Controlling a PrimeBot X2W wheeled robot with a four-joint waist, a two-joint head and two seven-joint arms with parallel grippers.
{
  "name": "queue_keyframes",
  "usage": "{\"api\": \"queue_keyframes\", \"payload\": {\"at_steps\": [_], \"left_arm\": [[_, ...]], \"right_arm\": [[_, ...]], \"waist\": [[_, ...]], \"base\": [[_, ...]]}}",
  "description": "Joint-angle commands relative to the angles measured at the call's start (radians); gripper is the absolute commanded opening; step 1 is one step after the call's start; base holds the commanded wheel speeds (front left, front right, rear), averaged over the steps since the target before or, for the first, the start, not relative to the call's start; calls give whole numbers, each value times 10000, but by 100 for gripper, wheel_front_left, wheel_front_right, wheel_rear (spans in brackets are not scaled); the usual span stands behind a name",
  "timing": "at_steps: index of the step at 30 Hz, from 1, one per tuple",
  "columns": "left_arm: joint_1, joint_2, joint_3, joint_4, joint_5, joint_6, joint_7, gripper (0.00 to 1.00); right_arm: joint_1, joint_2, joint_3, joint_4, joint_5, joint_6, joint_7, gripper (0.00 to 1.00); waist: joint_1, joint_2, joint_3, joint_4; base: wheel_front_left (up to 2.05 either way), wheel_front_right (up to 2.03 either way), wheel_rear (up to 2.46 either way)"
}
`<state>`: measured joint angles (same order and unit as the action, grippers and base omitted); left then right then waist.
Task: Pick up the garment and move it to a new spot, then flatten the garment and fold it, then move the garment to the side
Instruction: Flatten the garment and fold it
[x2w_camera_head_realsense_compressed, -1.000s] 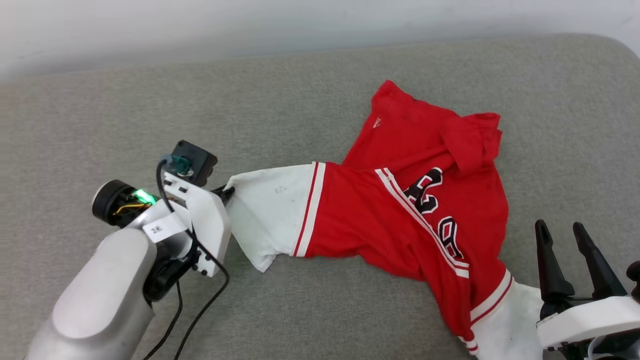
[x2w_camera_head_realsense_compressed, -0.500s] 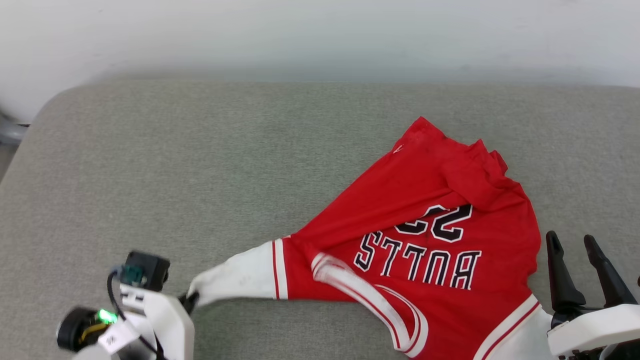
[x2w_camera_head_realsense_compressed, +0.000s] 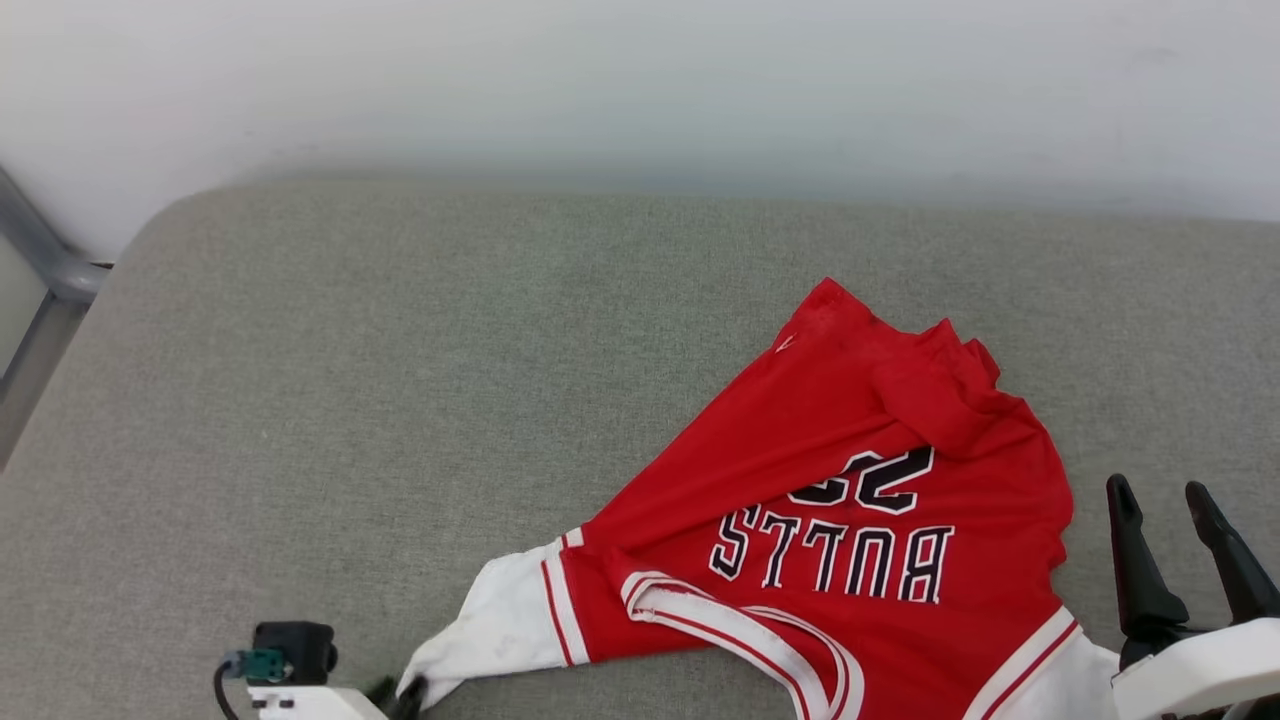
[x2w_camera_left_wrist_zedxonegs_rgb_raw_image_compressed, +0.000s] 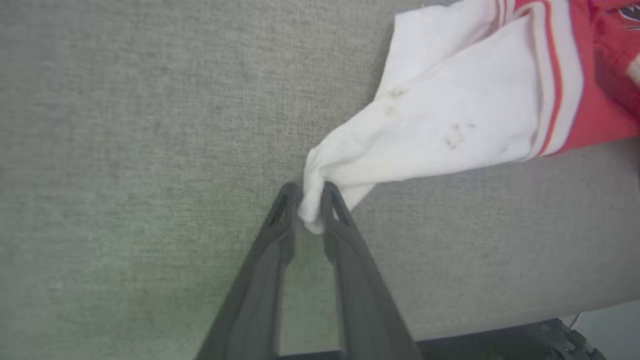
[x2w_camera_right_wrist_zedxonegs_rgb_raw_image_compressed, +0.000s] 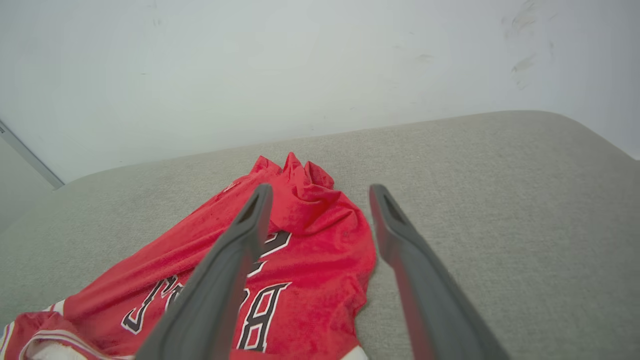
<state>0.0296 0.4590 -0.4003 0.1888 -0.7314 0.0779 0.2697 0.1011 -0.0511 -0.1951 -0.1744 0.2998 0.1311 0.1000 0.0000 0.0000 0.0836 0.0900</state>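
Grey padded surface (x2w_camera_head_realsense_compressed: 400, 380) is occupied at its near right by the garment (x2w_camera_head_realsense_compressed: 860, 500), lettering inverted. Its white sleeve (x2w_camera_left_wrist_zedxonegs_rgb_raw_image_compressed: 450, 115) is pinched at the tip by the left claw (x2w_camera_left_wrist_zedxonegs_rgb_raw_image_compressed: 310, 192); the right claw (x2w_camera_head_realsense_compressed: 1160, 490) is held spread and empty beside the garment.

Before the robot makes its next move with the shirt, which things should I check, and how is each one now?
1. Left gripper's hold on white sleeve: ok, shut on its tip.
2. Right gripper free: ok, open, holding nothing.
3. Garment flat: not ok, far hem bunched.
4. Room on grey cushion left of garment: ok.
5. Other sleeve's position: cannot tell, cut off at head view's bottom edge.
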Motion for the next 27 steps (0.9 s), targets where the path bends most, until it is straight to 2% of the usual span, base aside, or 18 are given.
{"api": "queue_keyframes", "payload": {"at_steps": [1,17,23,27], "left_arm": [[-180,-37,122,66,76,-2,-283,100],[-321,-657,621,-1135,1487,744,-4179,100],[-140,-788,526,-1546,1766,858,-4766,100],[-10,-779,469,-1853,1962,1030,-4866,100]], "right_arm": [[129,14,-44,-98,-28,-7,60,100],[978,12,-63,-430,-99,-7,545,100],[1476,12,-86,-391,-229,-7,987,100],[1993,12,-230,-170,-197,-7,2101,100]], "waist": [[0,0,-130,-8],[0,0,-1016,-357],[0,0,-1193,-466],[0,0,-1297,-556]], "base": [[0,0,0],[0,0,0],[0,0,0],[0,0,0]]}}
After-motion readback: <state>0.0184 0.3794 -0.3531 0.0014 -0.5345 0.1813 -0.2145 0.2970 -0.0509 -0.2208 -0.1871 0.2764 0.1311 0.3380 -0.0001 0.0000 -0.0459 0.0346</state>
